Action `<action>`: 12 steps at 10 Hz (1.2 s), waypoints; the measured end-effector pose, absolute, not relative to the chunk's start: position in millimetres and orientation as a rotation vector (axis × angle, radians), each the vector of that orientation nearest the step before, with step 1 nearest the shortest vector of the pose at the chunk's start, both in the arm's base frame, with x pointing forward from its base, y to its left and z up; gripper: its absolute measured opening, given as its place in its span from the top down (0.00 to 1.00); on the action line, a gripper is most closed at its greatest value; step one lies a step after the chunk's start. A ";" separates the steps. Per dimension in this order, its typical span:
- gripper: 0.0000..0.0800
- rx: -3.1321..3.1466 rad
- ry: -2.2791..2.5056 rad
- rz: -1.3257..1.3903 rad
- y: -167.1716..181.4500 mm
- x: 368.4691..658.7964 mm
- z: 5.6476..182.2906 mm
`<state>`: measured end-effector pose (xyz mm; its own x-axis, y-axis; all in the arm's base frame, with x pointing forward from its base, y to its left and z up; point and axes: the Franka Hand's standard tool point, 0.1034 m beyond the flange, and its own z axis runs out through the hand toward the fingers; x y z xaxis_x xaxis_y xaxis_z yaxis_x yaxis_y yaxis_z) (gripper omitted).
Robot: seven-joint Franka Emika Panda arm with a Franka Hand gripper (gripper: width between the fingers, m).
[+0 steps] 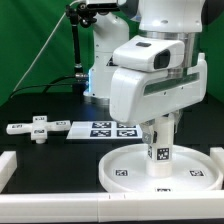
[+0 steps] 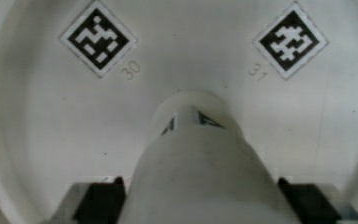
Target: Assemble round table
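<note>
**Post** (image 1: pixel 160 152): short white plastic cylinder with tags around its side. It stands upright at the middle of the disc (image 1: pixel 118 172). Whether its lower end touches the disc floor or hangs just above it cannot be told. Judged light, rigid and smooth-walled, so slippery; the round section may twist in a flat grip. Best hold: across the diameter near the upper end, clear of the end that mates.

**Gripper** (image 1: pixel 160 130): closed about the post's upper part. In the wrist view the dark pads (image 2: pixel 98 196) sit against both sides of the post (image 2: pixel 197 160), with nothing else held.

**Disc** (image 2: pixel 194 55): large and round, with a raised rim and tags on its floor. It lies flat on the desk (image 1: pixel 50 150), toward the exterior view's right. Judged stiff and light, liable to slide if the post is pushed or turned. Best hold: the rim.

**Cross** (image 1: pixel 38 128): flat, lying on the desk at the exterior view's left, well apart from the disc and just beside the marker board (image 1: pixel 100 128).
</note>
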<state>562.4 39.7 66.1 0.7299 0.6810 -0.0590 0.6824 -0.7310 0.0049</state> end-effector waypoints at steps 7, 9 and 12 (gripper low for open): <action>0.19 2.946 1.018 -0.066 -28.1 515.8 101.5; 0.19 2.945 1.020 -0.068 -27.4 516.0 100.7; 0.19 2.920 1.123 -0.060 -33.9 508.1 96.3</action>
